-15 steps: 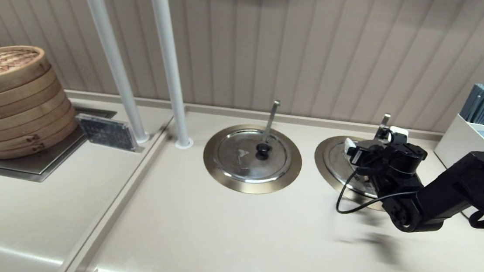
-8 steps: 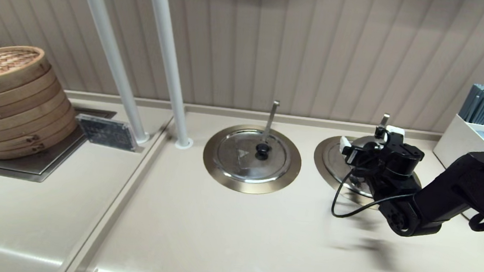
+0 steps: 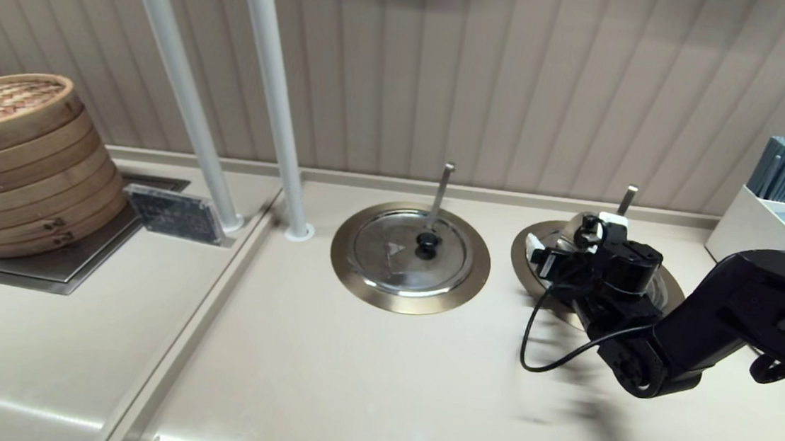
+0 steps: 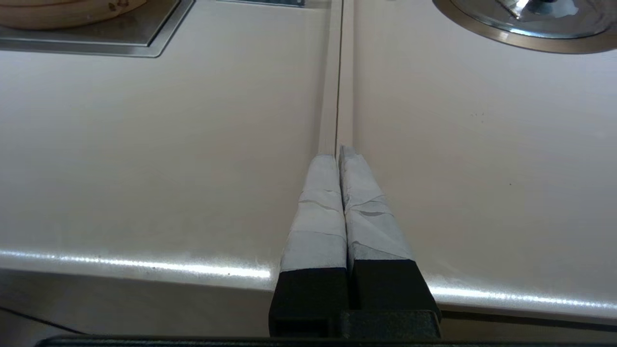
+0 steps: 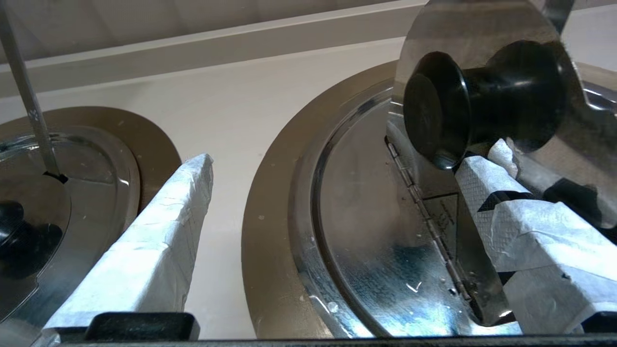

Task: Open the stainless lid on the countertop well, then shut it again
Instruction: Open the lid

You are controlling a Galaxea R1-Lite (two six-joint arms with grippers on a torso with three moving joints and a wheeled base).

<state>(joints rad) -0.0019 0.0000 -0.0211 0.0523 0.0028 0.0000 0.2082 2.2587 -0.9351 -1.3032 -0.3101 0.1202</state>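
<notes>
The stainless lid covers the right-hand countertop well, whose brass ring shows beside my arm. Its hinged half with the black knob stands tipped up almost on edge, while the other half lies flat. My right gripper is open. One taped finger sits under the knob against the raised half; the other finger hangs over the counter between the two wells. The slanted ladle handle pokes up behind. My left gripper is shut and empty over the counter seam.
A twin lid with a small triangle mark and an upright handle sits at centre. Bamboo steamers stand far left, two white poles behind, and a white chopstick holder at far right.
My right gripper has swung left and slightly forward over the right well, and the knobbed half of the lid has risen from lying low to nearly upright.
</notes>
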